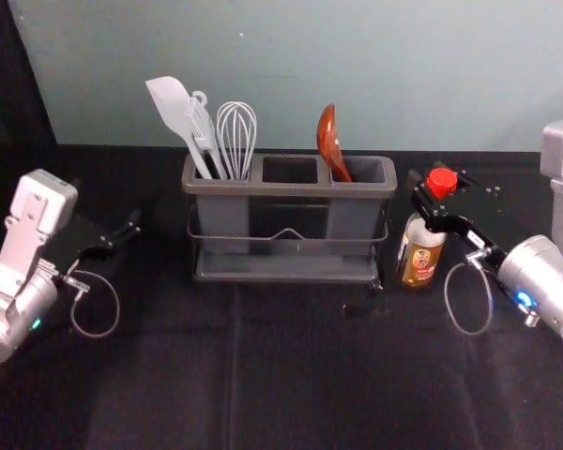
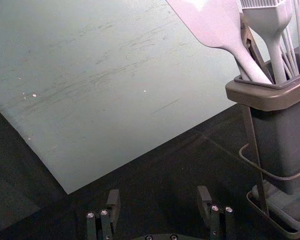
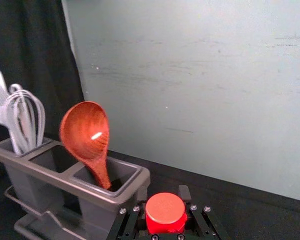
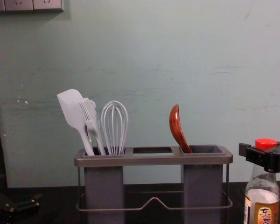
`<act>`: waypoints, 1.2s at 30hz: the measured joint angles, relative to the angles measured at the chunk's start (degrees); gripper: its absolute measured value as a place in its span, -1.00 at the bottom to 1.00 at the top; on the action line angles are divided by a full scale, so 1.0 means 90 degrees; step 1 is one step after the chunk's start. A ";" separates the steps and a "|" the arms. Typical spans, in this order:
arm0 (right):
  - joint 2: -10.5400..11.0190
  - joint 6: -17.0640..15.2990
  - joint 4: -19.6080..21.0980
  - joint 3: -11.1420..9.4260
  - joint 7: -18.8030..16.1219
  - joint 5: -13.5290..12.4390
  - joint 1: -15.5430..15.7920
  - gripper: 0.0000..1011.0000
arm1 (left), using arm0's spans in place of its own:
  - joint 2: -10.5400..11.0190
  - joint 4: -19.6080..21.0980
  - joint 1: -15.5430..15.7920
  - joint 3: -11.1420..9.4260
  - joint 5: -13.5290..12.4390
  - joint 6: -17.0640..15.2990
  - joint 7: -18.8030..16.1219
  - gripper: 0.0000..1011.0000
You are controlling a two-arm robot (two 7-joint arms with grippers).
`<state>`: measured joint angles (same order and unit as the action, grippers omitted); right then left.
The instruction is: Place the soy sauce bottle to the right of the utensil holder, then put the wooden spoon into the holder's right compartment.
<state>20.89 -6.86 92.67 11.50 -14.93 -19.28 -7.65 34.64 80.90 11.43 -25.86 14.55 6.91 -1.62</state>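
Right pincer [image 1: 439, 180] grasps the soy sauce bottle [image 1: 420, 261] at its neck, beneath the red cap [image 3: 166, 214], near the worktop's [image 1: 300, 375] far edge, right of the utensil holder [image 1: 286, 277]; presumably to steady it upright for release. Wooden spoon [image 3: 86, 131] leans bowl-up in the right compartment, likely for easy reach. Left pincer [image 2: 158, 200] released, parked left of the holder.

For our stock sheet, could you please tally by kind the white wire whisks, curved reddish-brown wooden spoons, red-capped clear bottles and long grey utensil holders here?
Whisk: 1
Wooden spoon: 1
Soy sauce bottle: 1
Utensil holder: 1
Total: 4
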 joint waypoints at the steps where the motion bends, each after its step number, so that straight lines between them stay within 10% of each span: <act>1: 0.0000 0.0000 0.0000 0.0000 0.0000 0.0000 0.0000 -0.24 | 0.0000 0.0000 0.0000 0.0000 0.0000 0.0000 0.0000 0.99; 19: -0.0304 0.0237 -0.0718 0.0013 -0.0103 -0.0163 -0.0416 -0.19 | 0.0000 0.0000 0.0000 0.0000 0.0000 0.0000 0.0000 0.99; 36: -0.0308 0.0201 -0.0434 -0.0105 -0.0048 -0.0299 -0.0355 0.79 | 0.0000 0.0000 0.0000 0.0000 0.0000 0.0000 0.0000 0.99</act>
<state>18.11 -5.05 88.77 10.55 -15.37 -21.97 -10.84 34.65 80.90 11.43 -25.86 14.55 6.91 -1.62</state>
